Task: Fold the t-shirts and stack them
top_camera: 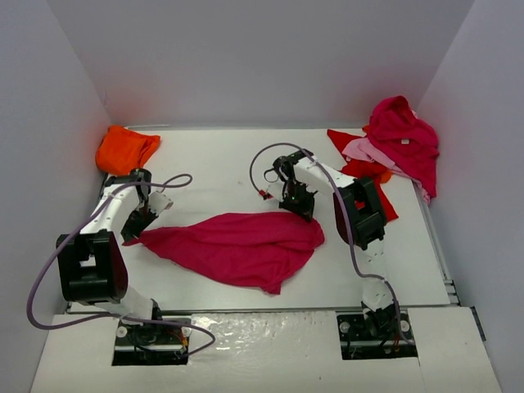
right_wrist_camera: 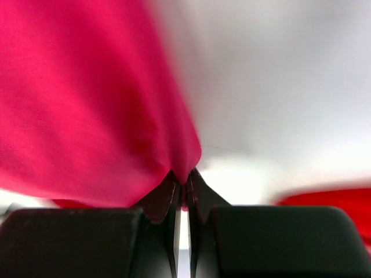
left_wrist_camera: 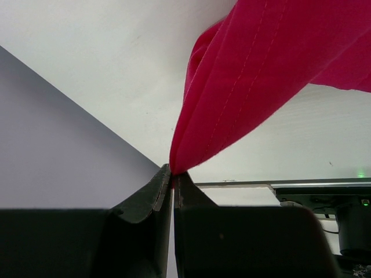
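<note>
A magenta-crimson t-shirt [top_camera: 237, 246] lies stretched across the middle of the table between both arms. My left gripper [top_camera: 137, 232] is shut on its left end; in the left wrist view the cloth [left_wrist_camera: 261, 75] runs up from the pinched jaws [left_wrist_camera: 173, 176]. My right gripper [top_camera: 300, 206] is shut on the shirt's upper right edge, and the cloth [right_wrist_camera: 87, 98] bunches at its fingertips [right_wrist_camera: 184, 184]. An orange t-shirt [top_camera: 125, 150] sits folded at the back left. Crimson [top_camera: 403, 135], light pink [top_camera: 368, 151] and bright red [top_camera: 366, 170] t-shirts are piled at the back right.
White walls [top_camera: 49, 123] close in the table [top_camera: 221, 164] on the left, back and right. Purple cables [top_camera: 270, 155] loop from both arms. The arm bases [top_camera: 151, 332] sit at the near edge.
</note>
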You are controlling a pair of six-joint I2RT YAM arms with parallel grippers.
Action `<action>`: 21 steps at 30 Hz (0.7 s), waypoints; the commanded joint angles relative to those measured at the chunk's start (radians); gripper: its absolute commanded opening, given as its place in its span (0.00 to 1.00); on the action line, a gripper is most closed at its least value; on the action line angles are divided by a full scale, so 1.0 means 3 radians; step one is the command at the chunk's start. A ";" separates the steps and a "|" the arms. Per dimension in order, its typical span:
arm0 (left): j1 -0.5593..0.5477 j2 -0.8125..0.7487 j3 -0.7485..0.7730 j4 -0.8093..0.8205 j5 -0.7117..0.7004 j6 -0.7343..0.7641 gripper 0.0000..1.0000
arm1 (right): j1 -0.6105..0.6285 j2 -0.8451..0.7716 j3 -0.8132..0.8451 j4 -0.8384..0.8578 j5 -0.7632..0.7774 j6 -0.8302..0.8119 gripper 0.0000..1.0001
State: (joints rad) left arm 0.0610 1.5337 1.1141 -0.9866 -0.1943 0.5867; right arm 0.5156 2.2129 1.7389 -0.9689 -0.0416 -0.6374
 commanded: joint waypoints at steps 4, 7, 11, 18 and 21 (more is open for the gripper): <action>-0.0040 -0.0132 0.0035 0.0026 -0.0165 -0.0110 0.00 | 0.0392 -0.0907 0.0163 0.0821 0.0829 0.0401 0.00; -0.0045 -0.0183 -0.0021 0.0021 -0.0179 -0.0115 0.00 | 0.0957 -0.1427 -0.0373 0.0804 0.0832 0.0281 0.00; -0.0050 -0.0233 -0.0086 0.0012 -0.0186 -0.0105 0.00 | 0.1486 -0.1900 -0.0995 0.0333 0.0775 0.0345 0.06; -0.0102 -0.0156 -0.0124 0.0073 -0.0185 -0.0106 0.00 | 0.1442 -0.2310 -0.1951 -0.0319 0.0113 0.0349 0.53; -0.0137 -0.0039 -0.0096 0.0119 -0.0181 -0.0154 0.00 | 0.1101 -0.2292 -0.1837 -0.0330 0.0069 0.0245 0.66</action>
State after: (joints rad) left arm 0.0361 1.5096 1.0630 -0.9622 -0.2293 0.5642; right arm 0.9417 1.5690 1.1582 -0.9719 0.0013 -0.5422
